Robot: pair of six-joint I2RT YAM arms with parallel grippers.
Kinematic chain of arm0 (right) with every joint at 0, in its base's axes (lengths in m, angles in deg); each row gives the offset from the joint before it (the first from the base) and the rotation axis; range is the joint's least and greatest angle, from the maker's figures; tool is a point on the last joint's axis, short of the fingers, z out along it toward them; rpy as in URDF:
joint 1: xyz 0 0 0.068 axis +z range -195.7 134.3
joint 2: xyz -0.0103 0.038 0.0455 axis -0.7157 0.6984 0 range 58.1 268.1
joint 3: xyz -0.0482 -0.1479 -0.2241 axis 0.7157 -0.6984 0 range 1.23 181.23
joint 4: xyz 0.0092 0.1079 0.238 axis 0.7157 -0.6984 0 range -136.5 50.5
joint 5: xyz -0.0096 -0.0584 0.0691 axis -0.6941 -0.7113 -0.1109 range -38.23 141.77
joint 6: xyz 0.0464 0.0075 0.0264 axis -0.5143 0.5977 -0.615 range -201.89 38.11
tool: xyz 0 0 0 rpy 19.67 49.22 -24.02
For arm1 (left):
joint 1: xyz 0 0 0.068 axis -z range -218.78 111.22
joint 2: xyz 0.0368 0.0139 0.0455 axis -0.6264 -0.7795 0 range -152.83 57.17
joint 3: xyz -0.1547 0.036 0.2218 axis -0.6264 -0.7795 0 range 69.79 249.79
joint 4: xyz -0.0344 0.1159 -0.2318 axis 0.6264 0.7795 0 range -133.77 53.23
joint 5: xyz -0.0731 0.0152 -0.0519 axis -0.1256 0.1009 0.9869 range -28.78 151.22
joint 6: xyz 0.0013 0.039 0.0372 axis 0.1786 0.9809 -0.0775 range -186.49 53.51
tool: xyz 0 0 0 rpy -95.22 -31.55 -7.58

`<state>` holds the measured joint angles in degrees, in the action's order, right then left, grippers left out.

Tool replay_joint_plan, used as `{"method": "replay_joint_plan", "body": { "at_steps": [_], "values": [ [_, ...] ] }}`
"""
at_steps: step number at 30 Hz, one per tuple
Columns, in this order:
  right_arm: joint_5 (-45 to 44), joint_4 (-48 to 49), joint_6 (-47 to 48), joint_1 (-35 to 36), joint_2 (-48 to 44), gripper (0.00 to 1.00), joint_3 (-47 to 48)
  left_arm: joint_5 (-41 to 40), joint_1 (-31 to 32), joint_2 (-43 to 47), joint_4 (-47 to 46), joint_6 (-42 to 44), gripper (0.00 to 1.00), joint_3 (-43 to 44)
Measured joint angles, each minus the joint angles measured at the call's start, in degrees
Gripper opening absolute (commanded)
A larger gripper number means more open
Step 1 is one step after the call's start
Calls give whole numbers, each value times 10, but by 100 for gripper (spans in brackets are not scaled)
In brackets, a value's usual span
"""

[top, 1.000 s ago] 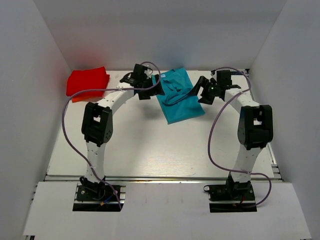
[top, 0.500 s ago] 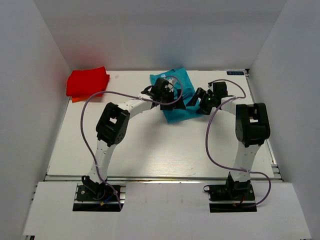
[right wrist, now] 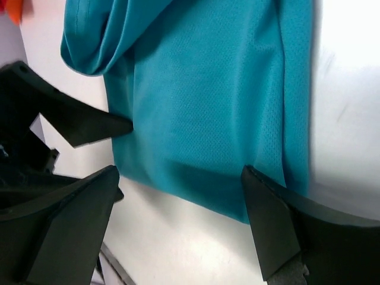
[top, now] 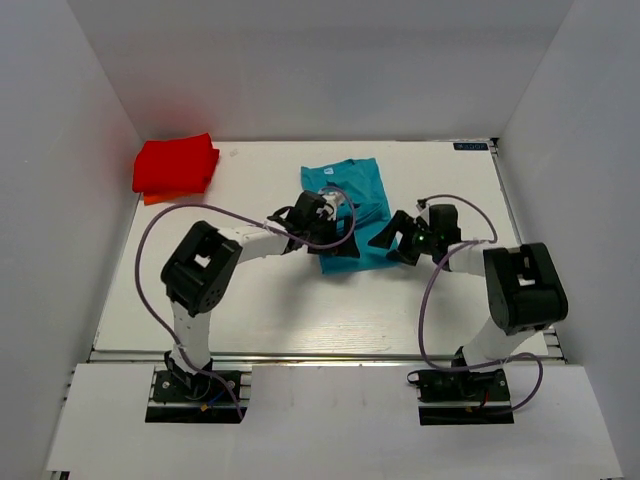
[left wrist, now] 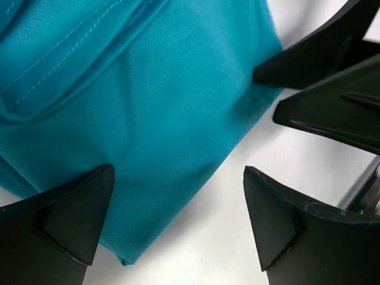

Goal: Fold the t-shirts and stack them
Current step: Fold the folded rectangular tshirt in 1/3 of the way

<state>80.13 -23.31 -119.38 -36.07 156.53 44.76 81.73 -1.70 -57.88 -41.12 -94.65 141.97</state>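
The teal t-shirt (top: 352, 205) lies partly folded on the white table, its near edge between the two grippers. It fills the left wrist view (left wrist: 136, 101) and the right wrist view (right wrist: 208, 101). The red t-shirt (top: 176, 163) lies folded at the far left corner. My left gripper (top: 338, 252) is open and empty, low at the teal shirt's near left corner (left wrist: 178, 228). My right gripper (top: 388, 243) is open and empty at the shirt's near right edge (right wrist: 181, 219). Each gripper's black fingers show in the other's wrist view.
The white table (top: 300, 300) is boxed in by white walls at the back and both sides. Purple cables loop over both arms. An orange edge (top: 152, 198) shows under the red shirt.
Both arms have drawn toward the near side of the table and lowered. The teal shirt now lies nearer, with both grippers open at its near edge.
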Motion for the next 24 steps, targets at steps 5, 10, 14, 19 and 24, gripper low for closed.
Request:
{"method": "replay_joint_plan", "body": {
  "at_steps": [5, 10, 14, 19, 24],
  "values": [
    [6, -23, -3, 49, -132, 90, -127, -25, 26, 110, 74, 20, 100, -99],
    [-22, -152, 16, 95, -254, 90, -159, -55, 37, 230, 129, 30, 100, -140],
    [-44, -221, 36, 118, -310, 90, -123, -62, 38, 306, 111, 40, 100, -158],
    [-47, -228, 61, 148, -276, 90, -57, -80, 40, 356, 116, 49, 100, -187],
    [-53, -202, 77, 184, -196, 90, -42, -120, 40, 381, 144, 52, 100, -207]
  ]
}}
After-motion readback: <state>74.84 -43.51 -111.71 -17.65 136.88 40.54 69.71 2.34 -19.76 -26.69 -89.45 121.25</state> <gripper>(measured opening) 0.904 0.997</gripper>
